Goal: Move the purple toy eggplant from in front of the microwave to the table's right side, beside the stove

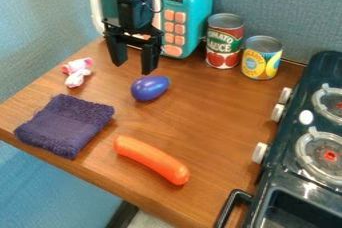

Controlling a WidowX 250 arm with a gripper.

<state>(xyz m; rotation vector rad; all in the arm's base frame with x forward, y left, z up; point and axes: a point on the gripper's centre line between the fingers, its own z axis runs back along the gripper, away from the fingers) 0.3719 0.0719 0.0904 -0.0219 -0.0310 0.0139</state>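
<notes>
- Evidently empty, the black gripper hangs near the purple toy eggplant, fingers well apart; 
- the eggplant lies on its side, its rounded body ill-suited to standing;
- the red can and yellow can stand upright, steadied by flat bases, beside the toy microwave.

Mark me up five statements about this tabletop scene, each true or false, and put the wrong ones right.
1. The gripper, its jaws apart, hangs near the toy eggplant. True.
2. The dark towel lies farther left in the picture than the orange toy sausage. True.
3. The toy eggplant lies on the dark towel. False: it lies on the wooden tabletop, apart from the towel.
4. The red-labelled can stands beside the yellow-labelled can. True.
5. The orange toy sausage rests on a stove burner. False: it lies on the wooden tabletop.
</notes>
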